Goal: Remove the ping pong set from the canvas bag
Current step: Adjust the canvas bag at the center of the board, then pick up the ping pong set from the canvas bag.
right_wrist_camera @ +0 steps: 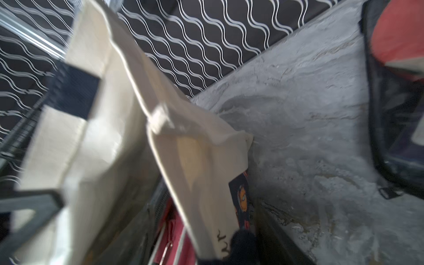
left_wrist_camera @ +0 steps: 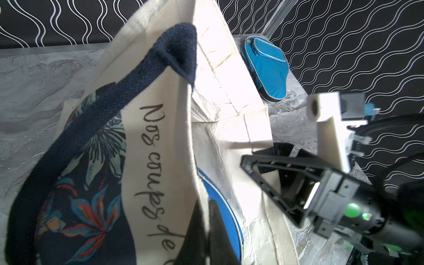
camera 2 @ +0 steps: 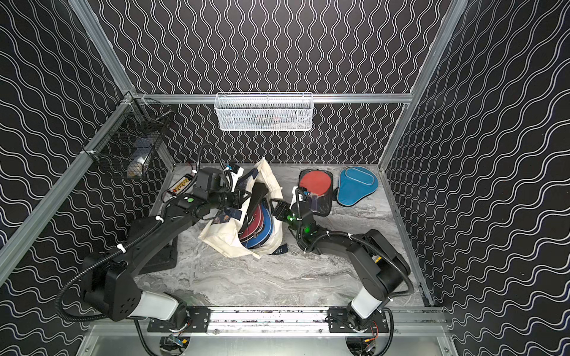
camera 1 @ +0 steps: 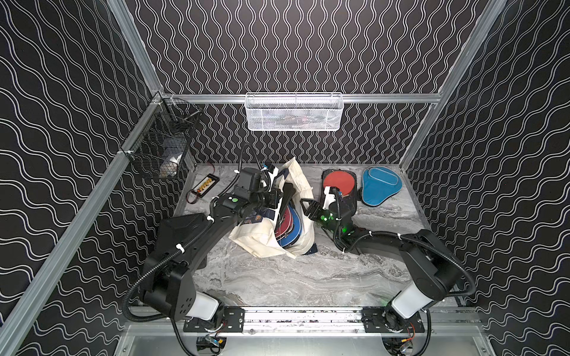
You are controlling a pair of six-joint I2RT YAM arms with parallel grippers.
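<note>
The cream canvas bag point(camera 1: 262, 237) lies in mid-table with its mouth lifted. My left gripper point(camera 1: 288, 192) is shut on the bag's rim; in the left wrist view the fabric runs between the two black fingers point(left_wrist_camera: 218, 231). Maroon point(camera 1: 285, 220) and blue point(camera 1: 294, 229) paddle covers lie inside the bag's open mouth. A clear pouch with a red paddle point(camera 1: 339, 182) and a teal cover point(camera 1: 381, 185) lie on the table at the back right. My right gripper point(camera 1: 305, 207) hangs open at the bag's right edge, its jaws straddling the bag's wall point(right_wrist_camera: 195, 172) beside the maroon cover point(right_wrist_camera: 174, 229).
A white mesh basket point(camera 1: 293, 112) hangs on the back wall and a black wire basket point(camera 1: 160, 145) on the left rail. A black hard case point(camera 1: 182, 231) sits under my left arm. A small board with wires point(camera 1: 205, 185) lies at the back left.
</note>
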